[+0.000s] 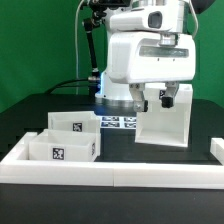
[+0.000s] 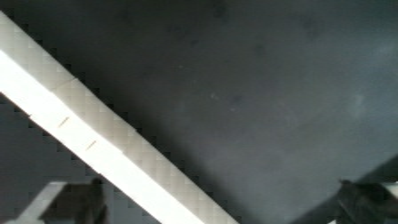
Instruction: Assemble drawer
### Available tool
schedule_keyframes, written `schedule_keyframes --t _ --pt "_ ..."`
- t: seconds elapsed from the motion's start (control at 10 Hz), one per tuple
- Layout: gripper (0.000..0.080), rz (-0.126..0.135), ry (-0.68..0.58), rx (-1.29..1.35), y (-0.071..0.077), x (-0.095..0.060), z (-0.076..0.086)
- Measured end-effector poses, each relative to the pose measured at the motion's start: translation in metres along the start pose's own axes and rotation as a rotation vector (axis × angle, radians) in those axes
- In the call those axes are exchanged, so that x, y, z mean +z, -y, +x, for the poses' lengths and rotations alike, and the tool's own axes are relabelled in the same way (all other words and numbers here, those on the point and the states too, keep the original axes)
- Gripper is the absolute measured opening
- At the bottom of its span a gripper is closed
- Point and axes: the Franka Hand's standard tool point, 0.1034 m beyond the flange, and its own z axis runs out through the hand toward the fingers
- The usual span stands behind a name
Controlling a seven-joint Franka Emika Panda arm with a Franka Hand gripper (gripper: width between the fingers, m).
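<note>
The tall open-fronted box housing point(image 1: 165, 120) stands on the dark table at the exterior view's right. Two small open-top trays sit at the exterior view's left, one behind point(image 1: 73, 125) and one in front point(image 1: 62, 149), each with marker tags. My gripper point(image 1: 154, 99) hangs at the housing's upper left corner, with its dark fingers spread. In the wrist view the long white border wall runs diagonally between my fingers, nearer one finger point(image 2: 63, 205) than the other point(image 2: 366, 195). The gripper point(image 2: 214, 203) is open and holds nothing.
The marker board point(image 1: 118, 123) lies flat on the table between the trays and the housing, behind them. A long low white border wall point(image 1: 110, 172) runs along the front, with a side piece at the exterior view's right point(image 1: 216, 148). Black cables hang behind the arm.
</note>
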Motion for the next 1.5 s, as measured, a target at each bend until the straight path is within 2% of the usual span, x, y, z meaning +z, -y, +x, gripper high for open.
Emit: schedule_keyframes --t 0.1,0.2,0.4,0.5,1.0,1.2,1.3,1.5 --pt "0.0650 -0.001 -0.009 0.074 0.003 0.000 -0.001" --pt "0.0650 0.005 -0.011 0.177 0.014 0.001 -0.005" --pt "0.0650 0.037 0.011 0.371 0.032 0.001 -0.003" --pt "0.0650 0.051 0.010 0.462 0.035 0.001 -0.001" --pt "0.0650 0.073 0.011 0.799 0.040 0.002 0.001" --pt "0.0650 0.089 0.019 1.053 0.056 0.009 -0.008" --pt "0.0650 0.092 0.036 1.111 0.067 0.011 -0.008" --pt "0.0650 0.090 0.038 1.094 0.079 0.005 -0.007"
